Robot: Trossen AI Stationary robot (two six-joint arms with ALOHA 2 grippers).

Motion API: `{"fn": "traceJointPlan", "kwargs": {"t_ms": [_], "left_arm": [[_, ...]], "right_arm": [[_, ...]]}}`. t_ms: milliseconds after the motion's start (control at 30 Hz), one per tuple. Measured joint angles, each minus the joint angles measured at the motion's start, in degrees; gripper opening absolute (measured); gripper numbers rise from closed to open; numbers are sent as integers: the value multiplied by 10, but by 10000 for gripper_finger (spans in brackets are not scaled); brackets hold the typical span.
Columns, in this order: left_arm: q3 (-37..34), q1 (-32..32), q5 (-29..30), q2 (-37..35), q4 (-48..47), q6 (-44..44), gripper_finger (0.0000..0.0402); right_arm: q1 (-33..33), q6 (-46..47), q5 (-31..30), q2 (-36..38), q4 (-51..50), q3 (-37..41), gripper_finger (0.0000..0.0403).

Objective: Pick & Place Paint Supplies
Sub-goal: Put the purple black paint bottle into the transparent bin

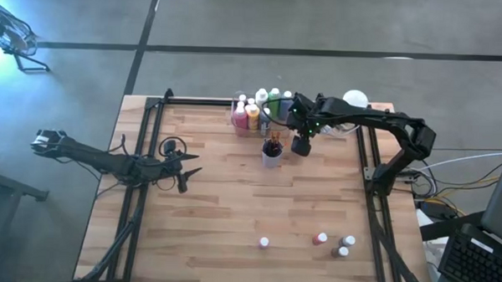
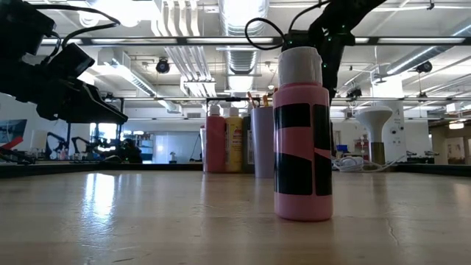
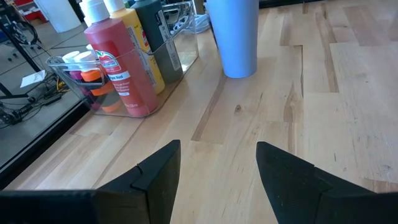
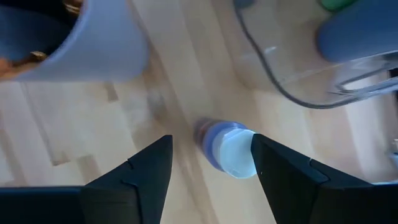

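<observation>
My right gripper hangs open over the far middle of the table, between the pale cup of dark-handled brushes and the clear bin of taller paint bottles. In its wrist view a small purple bottle with a pale cap shows between the open fingers. My left gripper waits open above the left of the table. Several small bottles stand near the near edge: a white-capped one, a red one and two more. A pink bottle stands close in the low view. My right gripper points down over the small purple bottle. Its cap shows right beside one finger, with a clear gap to the other. I cannot tell whether that finger touches it.
The clear bin holds red, yellow and dark green bottles, and stands at the table's far edge. The cup stands just in front of it. A black frame runs along the table's sides. Bare wood lies across the middle.
</observation>
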State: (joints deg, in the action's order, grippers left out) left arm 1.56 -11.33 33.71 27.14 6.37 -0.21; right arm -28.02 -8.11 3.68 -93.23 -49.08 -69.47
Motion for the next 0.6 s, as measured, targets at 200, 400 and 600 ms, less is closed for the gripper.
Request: {"fn": "traceJointPlan", "kwargs": {"t_ms": [200, 400, 600], "left_arm": [[0, 0, 0, 0, 0, 0, 216], [0, 0, 0, 0, 0, 0, 216], [0, 0, 0, 0, 0, 0, 216]], "right_arm": [[0, -6, -11, 6, -4, -4, 206], [0, 9, -6, 16, -20, -4, 210], [0, 6, -8, 14, -17, -3, 216]]}}
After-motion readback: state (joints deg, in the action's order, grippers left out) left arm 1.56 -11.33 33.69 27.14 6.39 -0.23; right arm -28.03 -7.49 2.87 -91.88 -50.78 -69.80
